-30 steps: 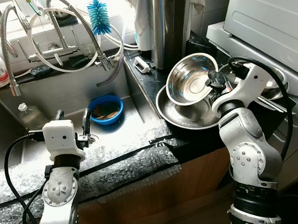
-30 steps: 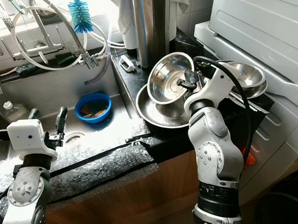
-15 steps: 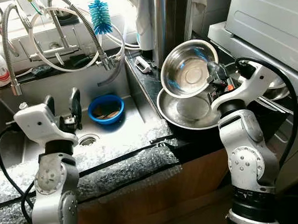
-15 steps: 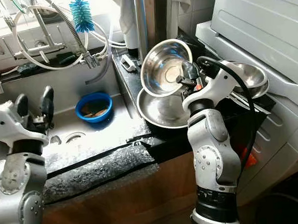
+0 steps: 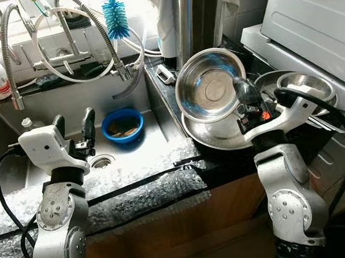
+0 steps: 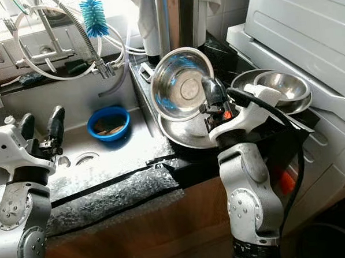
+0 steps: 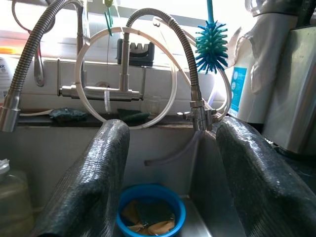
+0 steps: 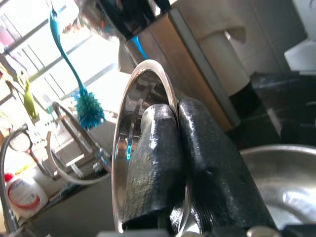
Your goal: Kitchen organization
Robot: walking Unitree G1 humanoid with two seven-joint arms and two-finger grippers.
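My right gripper (image 5: 240, 94) is shut on the rim of a shiny steel bowl (image 5: 208, 85). It holds the bowl tilted on edge above a larger steel bowl (image 5: 219, 137) on the black counter. In the right wrist view the two black fingers (image 8: 159, 148) pinch the bowl's rim (image 8: 124, 143). My left gripper (image 5: 74, 124) stands open over the sink (image 5: 145, 150), with nothing between its fingers. A blue bowl (image 7: 150, 212) with scraps in it lies in the sink beyond that gripper.
Two more steel bowls (image 5: 302, 86) are stacked at the counter's right, by a white appliance (image 5: 311, 23). A tall steel canister (image 5: 197, 26), a hose faucet (image 5: 107, 43) and a blue brush (image 5: 114, 19) stand behind. Bubble wrap (image 5: 135, 183) covers the sink's front edge. A bottle (image 5: 27, 124) sits at the sink's left.
My right gripper has carried the steel bowl up and to the left, off the larger bowl. My left gripper rose and turned over the sink, then sank a little.
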